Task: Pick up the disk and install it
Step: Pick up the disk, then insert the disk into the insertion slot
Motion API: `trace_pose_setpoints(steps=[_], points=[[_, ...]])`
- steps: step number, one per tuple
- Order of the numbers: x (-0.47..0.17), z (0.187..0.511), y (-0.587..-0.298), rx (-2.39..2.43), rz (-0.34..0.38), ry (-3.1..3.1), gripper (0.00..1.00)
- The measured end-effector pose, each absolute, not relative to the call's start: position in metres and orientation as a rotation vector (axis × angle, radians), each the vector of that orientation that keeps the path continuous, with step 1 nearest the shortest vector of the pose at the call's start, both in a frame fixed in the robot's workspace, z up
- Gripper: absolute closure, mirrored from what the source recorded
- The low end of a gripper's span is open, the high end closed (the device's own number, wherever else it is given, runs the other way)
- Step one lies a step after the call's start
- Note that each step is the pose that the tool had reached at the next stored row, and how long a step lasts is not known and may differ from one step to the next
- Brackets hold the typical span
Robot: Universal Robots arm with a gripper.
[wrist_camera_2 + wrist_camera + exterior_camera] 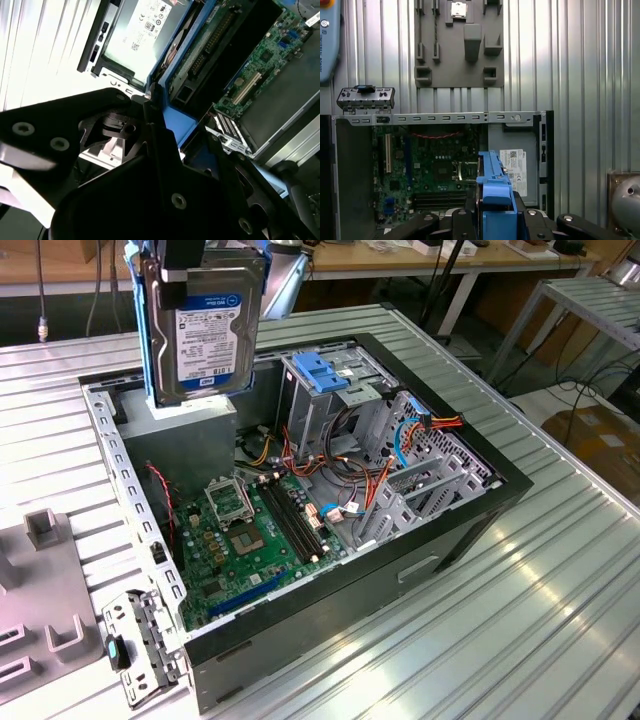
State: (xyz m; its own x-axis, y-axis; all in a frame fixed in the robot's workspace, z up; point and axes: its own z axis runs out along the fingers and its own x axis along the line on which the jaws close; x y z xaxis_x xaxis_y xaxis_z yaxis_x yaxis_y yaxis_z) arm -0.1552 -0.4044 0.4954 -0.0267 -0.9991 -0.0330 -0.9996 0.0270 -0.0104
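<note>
The gripper (200, 255) is closed on the top edge of the disk (205, 330), holding it upright in the air over the power supply (190, 440) end of the open computer case (330, 590). Pickup is done; the disk sits in no bay, so installation is left

Gripper (196, 262) sits high at the top edge of the exterior view, pointing straight down. Jaws clamped on the upper end of the disk (205, 330), which hangs upright beneath them.

First wrist view: gripper (495, 221) seen from above, 2 black fingers (468, 220), 1 on each side of the disk (495, 192), both pressed against it.

Second wrist view: black gripper (167, 137) body with bolted plates close to the lens, fingers (155, 131) tight against the disk's blue edge.
</note>
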Motion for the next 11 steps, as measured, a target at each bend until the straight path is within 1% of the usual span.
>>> trace_pose_setpoints(steps=[11], points=[[-0.1476,0.4951,-0.4081,-2.170,0.024,2.229,0.63]])
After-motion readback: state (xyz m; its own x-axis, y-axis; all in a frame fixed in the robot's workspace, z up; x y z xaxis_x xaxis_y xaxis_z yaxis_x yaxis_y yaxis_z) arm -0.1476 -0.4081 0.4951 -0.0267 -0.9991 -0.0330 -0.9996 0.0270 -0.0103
